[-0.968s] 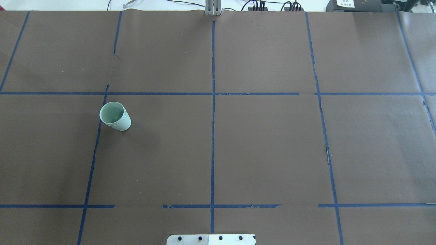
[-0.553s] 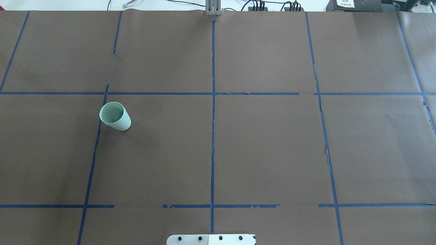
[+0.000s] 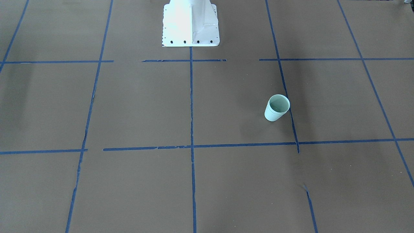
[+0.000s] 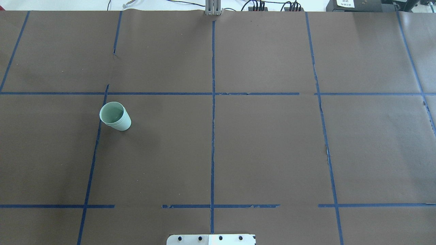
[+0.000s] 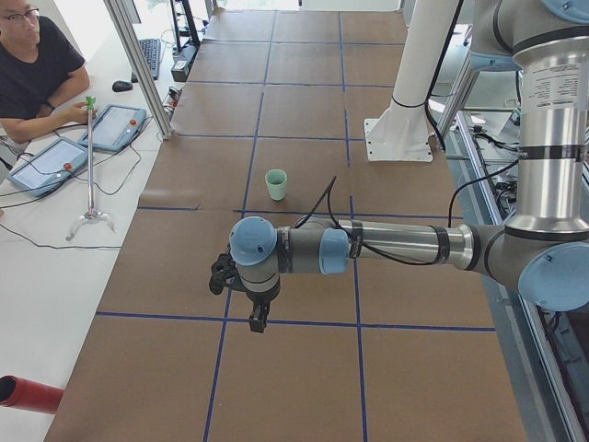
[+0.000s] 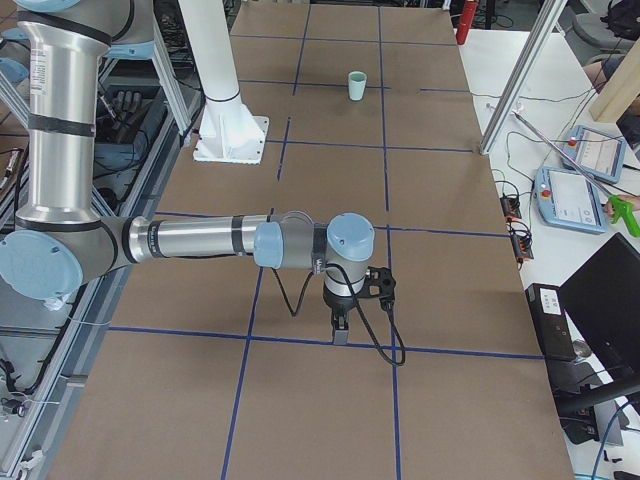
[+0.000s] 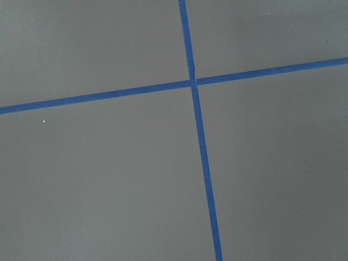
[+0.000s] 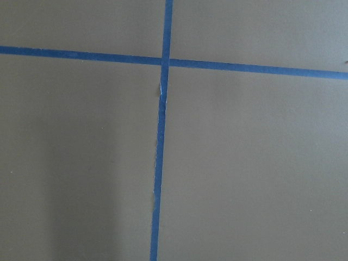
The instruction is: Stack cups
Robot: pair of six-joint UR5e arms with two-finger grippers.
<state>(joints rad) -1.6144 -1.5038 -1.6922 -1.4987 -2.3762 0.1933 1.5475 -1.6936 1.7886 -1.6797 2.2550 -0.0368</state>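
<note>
Cups (image 4: 115, 116) nested upright on my desk (image 4: 265, 153).
My left gripper (image 5: 260, 322) & right gripper (image 6: 341, 333) hang well away; open or closed, can't tell.

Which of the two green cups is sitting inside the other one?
The upper cup, whose open mouth shows on top. Its rim sticks out above the lower cup, which wraps around it and stands on the table.

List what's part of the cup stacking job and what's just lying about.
Job: cups, nested as one stack; left hand and right hand, both hanging well away from them.
Lying about: tablets, thin metal stand, red tube, all off the brown mat.
</note>
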